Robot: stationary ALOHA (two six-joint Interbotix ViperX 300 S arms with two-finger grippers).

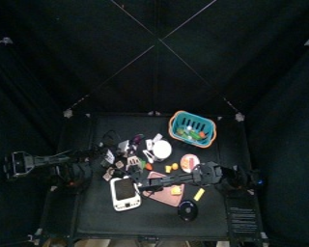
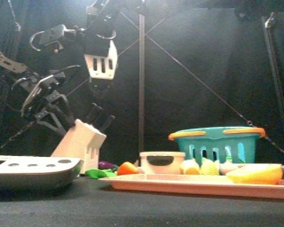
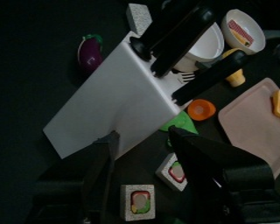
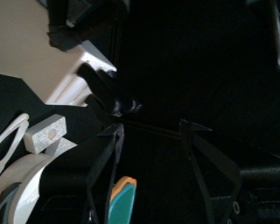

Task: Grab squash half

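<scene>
While my left fingers [image 3: 219, 171] hover spread and empty over the white knife block [image 3: 113, 101], my right fingers [image 4: 215, 188] stand wide apart; the squash half [image 2: 254, 174] lies on a cutting board [image 2: 156, 183], well apart from that block.

One white angled knife block [image 3: 119, 92] holds several black-handled knives [image 3: 184, 26]; the exact number cannot be told. One teal plastic basket [image 2: 218, 142] stands toward the table's far right corner, one white round bowl [image 2: 163, 161] sits mid-table, and one salmon-pink flat cutting board [image 2: 192, 183] lies near the front edge, bearing one orange squash half [image 2: 254, 174].
</scene>
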